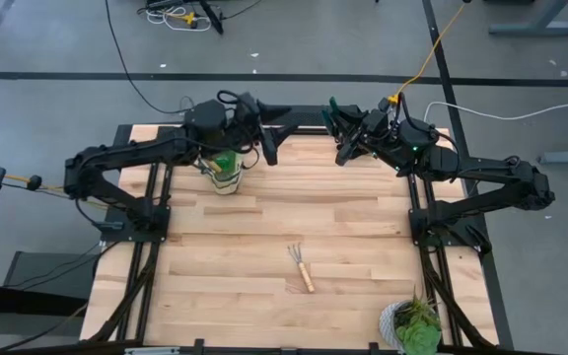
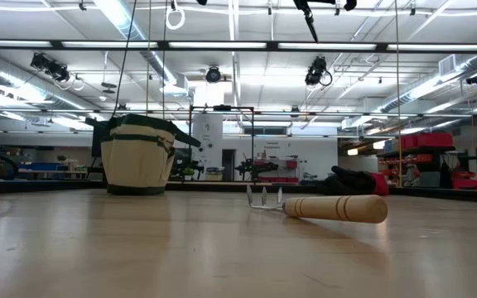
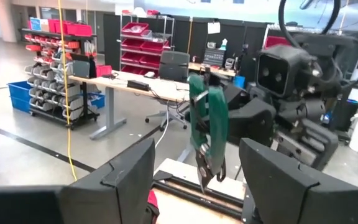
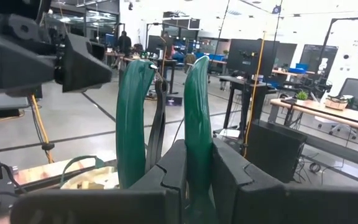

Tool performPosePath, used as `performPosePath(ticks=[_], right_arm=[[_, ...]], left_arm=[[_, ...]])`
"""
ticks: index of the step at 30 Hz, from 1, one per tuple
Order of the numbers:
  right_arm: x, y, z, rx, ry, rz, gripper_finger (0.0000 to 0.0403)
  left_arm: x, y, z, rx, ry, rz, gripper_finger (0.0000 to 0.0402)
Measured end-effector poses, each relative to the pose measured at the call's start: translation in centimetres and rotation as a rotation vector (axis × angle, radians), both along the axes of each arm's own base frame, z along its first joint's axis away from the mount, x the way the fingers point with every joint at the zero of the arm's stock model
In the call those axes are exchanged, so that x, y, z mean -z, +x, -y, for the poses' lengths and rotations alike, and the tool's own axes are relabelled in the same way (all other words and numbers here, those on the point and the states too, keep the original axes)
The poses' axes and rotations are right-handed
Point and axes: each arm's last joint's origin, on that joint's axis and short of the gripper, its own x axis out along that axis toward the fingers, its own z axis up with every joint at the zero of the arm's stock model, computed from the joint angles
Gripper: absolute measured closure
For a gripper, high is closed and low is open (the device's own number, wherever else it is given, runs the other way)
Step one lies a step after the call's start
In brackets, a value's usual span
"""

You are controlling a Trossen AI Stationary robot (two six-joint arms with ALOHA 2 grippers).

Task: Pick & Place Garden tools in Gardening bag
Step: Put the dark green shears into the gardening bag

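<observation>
My right gripper (image 1: pixel 343 128) is shut on green-handled pruning shears (image 4: pixel 194 106), held in the air over the table's far edge. My left gripper (image 1: pixel 272 130) is open and empty; it faces the shears from the table's left, above and just right of the beige gardening bag (image 1: pixel 223 171). In the left wrist view the shears (image 3: pixel 207 127) show between my open fingers, farther off. The bag stands upright on its base (image 2: pixel 139 153) with something green inside. A wooden-handled mini rake (image 1: pixel 301 267) lies flat on the table's middle. Red-and-black gloves (image 2: pixel 352 180) lie near the far edge. My right gripper pinches one of the shears' two green handles (image 4: pixel 197 163) between its two fingers; the other handle (image 4: pixel 132 112) stands free beside one finger (image 4: pixel 166 177). The handles run on past the fingertips, along the fingers. The shears are lifted clear of the table.
A potted plant (image 1: pixel 412 325) stands at the table's near right corner. The arms' frames run down both table sides. Bare wood lies around the rake (image 2: pixel 330 207). The two grippers face each other closely at the far edge.
</observation>
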Motion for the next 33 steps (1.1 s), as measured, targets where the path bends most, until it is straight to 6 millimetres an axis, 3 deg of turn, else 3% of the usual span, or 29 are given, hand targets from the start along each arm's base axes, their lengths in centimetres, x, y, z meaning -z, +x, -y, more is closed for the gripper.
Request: performPosePath(ticks=[22, 33], right_arm=[[-0.1, -0.1, 0.1, 0.038, -0.013, 0.002, 0.0357], [-0.2, -0.1, 0.1, 0.063, -0.021, 0.006, 0.0357]], left_arm=[[-2.8, 6.0, -1.1, 0.016, 0.006, -0.036, 0.0158], [-2.2, 6.8, -0.8, -0.062, -0.02, -0.044, 0.0158]])
